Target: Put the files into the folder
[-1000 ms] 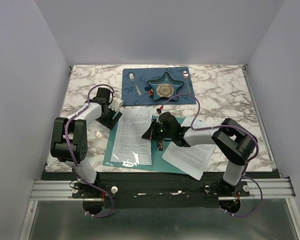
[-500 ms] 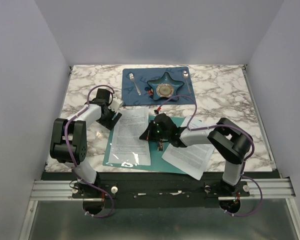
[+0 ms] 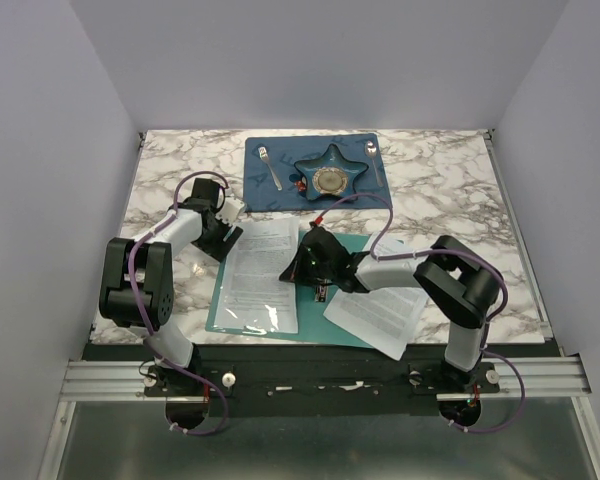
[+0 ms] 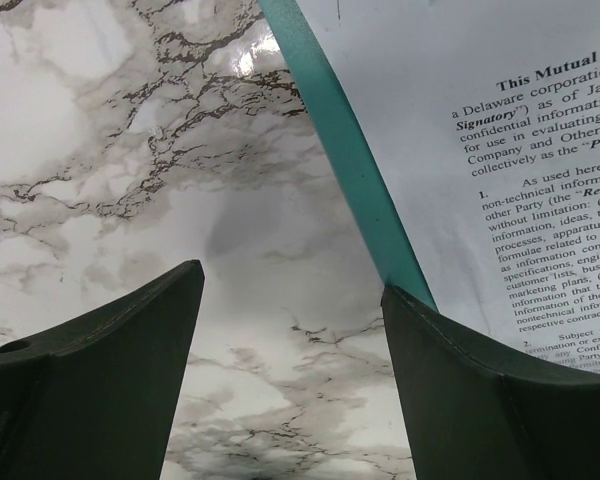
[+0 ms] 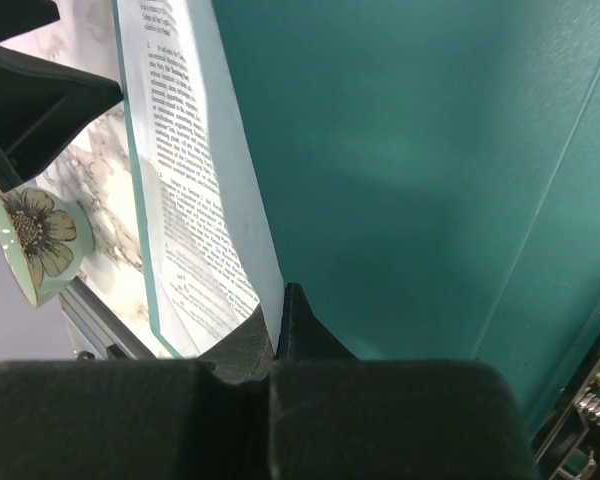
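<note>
My right gripper, fingertips pinched on the edge of the sheet, now sits farther to my left over the folder, and the sheet has slid that way with it.

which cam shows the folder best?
Top external: the whole folder lies in frame, partly under files. Left wrist catches only a thin teal strip of its edge; right wrist only a close-up of its inner face.

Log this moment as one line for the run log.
left gripper open over marble table beside folder | right gripper shut at raised edge of left sheet | left sheet on folder | right sheet partly off folder
</note>
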You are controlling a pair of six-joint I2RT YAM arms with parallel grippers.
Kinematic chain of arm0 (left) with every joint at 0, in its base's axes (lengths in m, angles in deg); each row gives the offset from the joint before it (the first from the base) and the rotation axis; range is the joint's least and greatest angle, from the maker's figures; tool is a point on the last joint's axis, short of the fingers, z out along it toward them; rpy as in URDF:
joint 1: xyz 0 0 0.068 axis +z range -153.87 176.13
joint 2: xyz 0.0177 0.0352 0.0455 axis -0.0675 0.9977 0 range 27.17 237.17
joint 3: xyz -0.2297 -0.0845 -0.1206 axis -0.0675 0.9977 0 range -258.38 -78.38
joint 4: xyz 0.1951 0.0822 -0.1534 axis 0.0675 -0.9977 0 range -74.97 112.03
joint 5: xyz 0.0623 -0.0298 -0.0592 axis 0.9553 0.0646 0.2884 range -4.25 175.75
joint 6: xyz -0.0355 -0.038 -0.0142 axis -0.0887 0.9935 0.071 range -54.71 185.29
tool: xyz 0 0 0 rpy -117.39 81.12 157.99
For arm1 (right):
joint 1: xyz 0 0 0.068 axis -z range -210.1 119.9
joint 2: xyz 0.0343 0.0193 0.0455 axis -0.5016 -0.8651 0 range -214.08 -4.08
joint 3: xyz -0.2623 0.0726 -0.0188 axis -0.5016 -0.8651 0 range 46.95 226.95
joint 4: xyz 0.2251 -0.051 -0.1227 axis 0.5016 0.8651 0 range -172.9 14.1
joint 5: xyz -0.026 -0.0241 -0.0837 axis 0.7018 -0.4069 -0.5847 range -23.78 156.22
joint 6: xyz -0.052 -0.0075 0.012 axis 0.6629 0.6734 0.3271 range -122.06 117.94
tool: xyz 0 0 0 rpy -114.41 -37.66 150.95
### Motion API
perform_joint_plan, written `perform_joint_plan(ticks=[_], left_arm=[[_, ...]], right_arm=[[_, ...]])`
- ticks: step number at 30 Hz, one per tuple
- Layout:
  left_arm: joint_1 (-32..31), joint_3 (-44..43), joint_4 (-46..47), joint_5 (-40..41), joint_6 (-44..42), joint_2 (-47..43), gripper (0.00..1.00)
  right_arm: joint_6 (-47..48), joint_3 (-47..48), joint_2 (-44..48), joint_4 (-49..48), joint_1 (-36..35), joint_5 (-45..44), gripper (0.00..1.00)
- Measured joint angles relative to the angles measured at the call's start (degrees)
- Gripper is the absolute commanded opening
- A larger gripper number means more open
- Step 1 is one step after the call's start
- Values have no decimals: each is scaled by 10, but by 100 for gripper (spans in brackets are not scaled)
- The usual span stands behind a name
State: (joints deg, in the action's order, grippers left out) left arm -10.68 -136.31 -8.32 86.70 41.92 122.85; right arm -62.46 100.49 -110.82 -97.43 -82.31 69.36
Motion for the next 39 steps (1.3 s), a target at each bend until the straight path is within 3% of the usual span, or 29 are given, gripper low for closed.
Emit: perform_joint_plan(ticks=[6, 7, 8, 14, 20, 35, 39], left_arm=[[0, 2, -4, 0, 0, -4, 85], [0, 2, -7, 0, 0, -7, 85], [0, 2, -8, 0, 0, -9, 85], [0, 2, -11, 0, 0, -17, 85], [0, 2, -12, 0, 0, -17, 85], [9, 3, -13, 0, -4, -19, 85], [11, 4, -13, 0, -4, -21, 84]], right_arm=[[-3, 9, -5, 12, -10, -3, 1], [-5, 11, -7, 13, -10, -3, 4], [-5, 16, -10, 15, -11, -3, 15], [-14, 36, -23, 43, -11, -3, 42], [-24, 40, -17, 55, -12, -3, 55], [-13, 30, 26, 154, -13, 5, 54], [-8, 24, 32, 161, -17, 9, 45]])
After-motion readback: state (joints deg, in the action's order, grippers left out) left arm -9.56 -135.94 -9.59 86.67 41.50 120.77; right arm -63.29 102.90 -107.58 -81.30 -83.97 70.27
